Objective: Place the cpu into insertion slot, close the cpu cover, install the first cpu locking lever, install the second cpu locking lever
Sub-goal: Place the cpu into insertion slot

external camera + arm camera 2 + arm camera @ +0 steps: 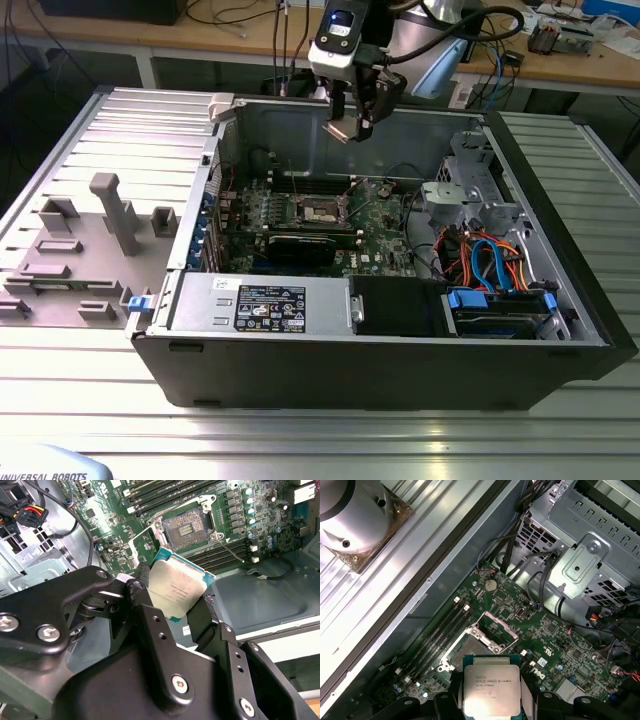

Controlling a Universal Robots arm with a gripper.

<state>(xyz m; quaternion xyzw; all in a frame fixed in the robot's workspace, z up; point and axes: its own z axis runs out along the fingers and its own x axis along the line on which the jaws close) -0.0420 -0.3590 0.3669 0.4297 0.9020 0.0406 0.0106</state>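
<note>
In the upper middle of the exterior view the gripper point(348, 125) hangs above the open case point(350, 370), which lies on its side on the ribbed metal table point(300, 440). In the second wrist view the black fingers point(141, 580) are clamped on the cpu point(175, 589), one on each of two opposite edges. The chip is held clear of the board point(385, 255), with its dull silver top turned toward both wrist cameras. The slot point(184, 527) sits on the green board beyond the chip. It is bare, its dark centre showing inside the shiny rim, and nothing touches it. In the exterior view the slot lies near the middle of the frame, below the gripper and a little to the exterior view's left of it. In the first wrist view the cover point(499, 629) stands tilted up off the slot (hinged along one side, as far as can be seen). Long black memory sockets point(437, 637) run beside the slot. At the exterior view's right a metal drive cage point(470, 190) and a bundle of blue and orange cables point(490, 255) fill that end of the case.
</note>
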